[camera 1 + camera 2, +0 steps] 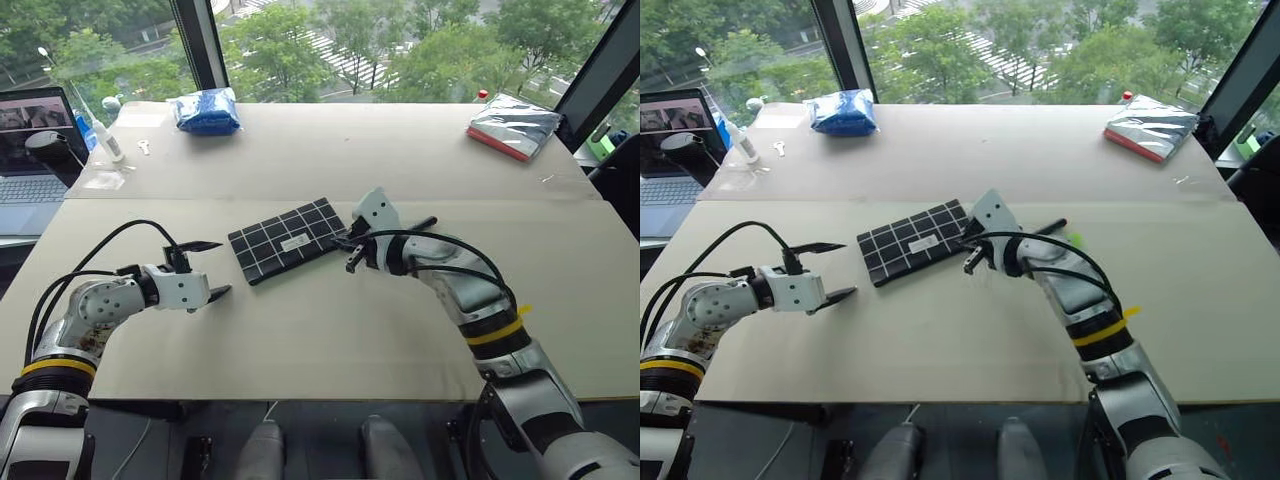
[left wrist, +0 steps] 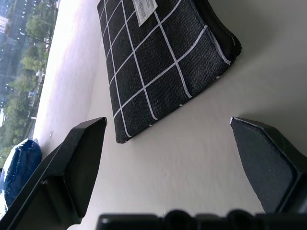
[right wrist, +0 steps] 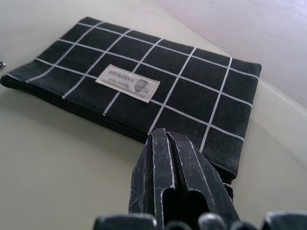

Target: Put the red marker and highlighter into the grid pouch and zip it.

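1. The grid pouch (image 1: 288, 239) lies flat on the table (image 1: 330, 330), label up
2. Right gripper (image 1: 352, 256), fingers pressed together and empty, sits at the pouch's right end
3. Left gripper (image 1: 207, 270), spread wide and holding nothing, hovers just left of the pouch, apart from it
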### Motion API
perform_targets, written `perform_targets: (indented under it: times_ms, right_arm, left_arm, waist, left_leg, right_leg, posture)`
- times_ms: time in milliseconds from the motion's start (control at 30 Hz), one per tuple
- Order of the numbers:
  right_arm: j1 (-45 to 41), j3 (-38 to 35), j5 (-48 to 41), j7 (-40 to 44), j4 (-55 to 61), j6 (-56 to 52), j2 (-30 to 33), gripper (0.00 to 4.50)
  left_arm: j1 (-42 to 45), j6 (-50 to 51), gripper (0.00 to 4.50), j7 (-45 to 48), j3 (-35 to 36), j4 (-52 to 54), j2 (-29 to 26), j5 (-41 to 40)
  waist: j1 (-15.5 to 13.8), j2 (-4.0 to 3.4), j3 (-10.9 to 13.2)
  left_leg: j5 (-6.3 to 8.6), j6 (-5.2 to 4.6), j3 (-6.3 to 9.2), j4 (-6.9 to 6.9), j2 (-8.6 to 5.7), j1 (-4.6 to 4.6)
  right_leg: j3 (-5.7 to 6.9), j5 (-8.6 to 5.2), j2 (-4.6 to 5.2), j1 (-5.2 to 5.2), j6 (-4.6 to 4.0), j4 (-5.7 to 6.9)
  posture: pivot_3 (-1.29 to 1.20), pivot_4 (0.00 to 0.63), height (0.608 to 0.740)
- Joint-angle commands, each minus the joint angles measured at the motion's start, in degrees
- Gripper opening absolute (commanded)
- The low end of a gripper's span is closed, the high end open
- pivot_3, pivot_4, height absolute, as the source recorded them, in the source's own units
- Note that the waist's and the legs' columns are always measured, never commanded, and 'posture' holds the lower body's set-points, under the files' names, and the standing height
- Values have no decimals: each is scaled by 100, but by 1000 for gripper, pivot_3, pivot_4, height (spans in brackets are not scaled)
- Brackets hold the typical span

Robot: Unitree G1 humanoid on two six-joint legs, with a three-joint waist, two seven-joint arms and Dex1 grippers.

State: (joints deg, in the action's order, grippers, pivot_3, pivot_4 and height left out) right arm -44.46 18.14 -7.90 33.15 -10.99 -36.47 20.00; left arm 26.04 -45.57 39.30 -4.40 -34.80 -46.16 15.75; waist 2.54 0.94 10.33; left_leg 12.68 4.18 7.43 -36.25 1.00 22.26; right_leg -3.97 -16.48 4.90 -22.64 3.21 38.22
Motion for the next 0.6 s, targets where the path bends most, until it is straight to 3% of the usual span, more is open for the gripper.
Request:
perform_targets:
  times_ms: [33,333,600]
  right_arm:
    - [-420,46,436,-233,-493,382,-154,35]
    - [-939,-229,671,-323,-1435,802,-454,35]
    - [-691,556,1626,-290,-1777,1235,-345,35]
  left_arm:
    - [129,-161,4500,-99,-286,-154,112,173]
    - [314,-263,4500,-141,-529,-325,155,122]
    - [397,-272,4500,-135,-631,-397,173,84]
  waist:
    - [4,0,0]
    - [18,-1,0]
    - [22,-2,-1]
  left_leg:
    - [-3,-3,0,0,0,0]
    - [-7,-8,4,2,-2,-2]
    - [-8,-10,4,2,-2,-5]
  right_leg:
    - [0,0,0,0,-1,1]
    - [1,1,0,-4,-1,16]
    - [0,1,0,-7,-1,25]
  posture:
    - [0,150,740]
    - [0,150,740]
    - [0,150,740]
